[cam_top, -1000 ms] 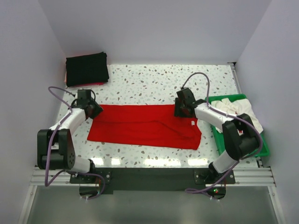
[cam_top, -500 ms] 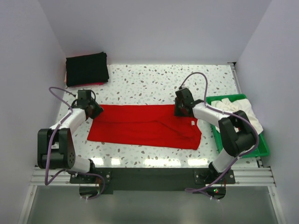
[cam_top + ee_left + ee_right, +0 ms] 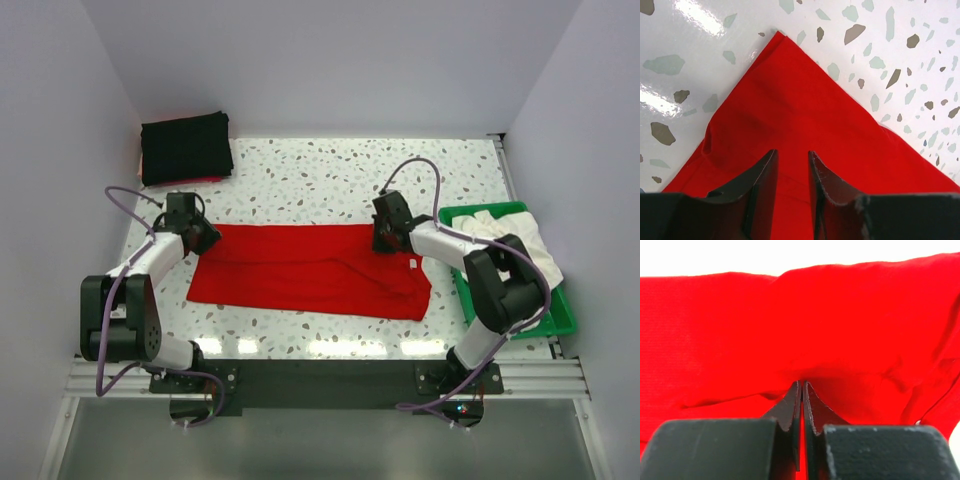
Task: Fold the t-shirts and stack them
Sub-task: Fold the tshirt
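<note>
1. We are looking at the bright red cloth t-shirt (image 3: 310, 270), which is lying as a long folded band across the middle of the frame, its small white neck label (image 3: 411, 263) facing up near the right end.
2. The right gripper (image 3: 801, 383) is pinching a puckered fold of it on the right part of the band, inward from its upper right corner, jaws pressed together.
3. The left gripper (image 3: 791, 152) is hovering over the band's upper left corner, jaws narrowly parted, and we are seeing flat red cloth between them.
4. The folded black t-shirt (image 3: 186, 148) is lying at the upper left.
5. The whitish t-shirt (image 3: 505, 232) is spilling over the green plastic tray (image 3: 563, 322) at the right edge of the speckled white table (image 3: 320, 170).
</note>
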You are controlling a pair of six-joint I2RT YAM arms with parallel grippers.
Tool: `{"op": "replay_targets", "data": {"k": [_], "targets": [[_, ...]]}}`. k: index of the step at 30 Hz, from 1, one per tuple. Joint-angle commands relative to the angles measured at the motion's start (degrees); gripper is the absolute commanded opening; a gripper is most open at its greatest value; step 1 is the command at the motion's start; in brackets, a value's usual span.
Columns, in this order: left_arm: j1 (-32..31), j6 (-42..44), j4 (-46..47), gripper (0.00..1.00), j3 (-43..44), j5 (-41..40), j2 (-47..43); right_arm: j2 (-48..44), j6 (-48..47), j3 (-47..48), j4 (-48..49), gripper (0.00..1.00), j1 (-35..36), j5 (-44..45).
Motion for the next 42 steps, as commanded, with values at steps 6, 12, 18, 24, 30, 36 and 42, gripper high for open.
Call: {"op": "replay_targets", "data": {"k": [6,12,18,24,30,36,42], "targets": [[-0.09,0.31,2.1,0.35,-0.37,0.5,-0.14,-10.05,1.54,-2.24,-1.58,0.0,3.44,-3.1],[-0.09,0.31,2.19,0.34,-0.19,0.68,0.03,-15.07,3.48,-5.05,-2.81,0.0,8.01,-4.07],[-0.09,0.31,2.19,0.34,-0.28,0.86,0.21,-17.27,6.46,-7.78,-2.64,0.0,13.81,-4.34],[-0.17,0.22,2.28,0.34,-0.45,1.03,0.29,-17.1,9.01,-8.66,-2.46,0.0,19.79,-2.58],[-0.09,0.22,2.54,0.34,-0.54,1.3,0.21,-17.53,9.54,-8.84,-3.08,0.05,21.55,-1.17],[-0.09,0.22,2.46,0.34,-0.54,1.3,0.12,-20.43,8.4,-7.52,-5.62,0.24,21.64,-0.12],[-0.09,0.31,2.63,0.34,-0.1,1.21,0.12,-22.72,7.52,-6.46,-8.61,0.47,21.64,3.83]]}}
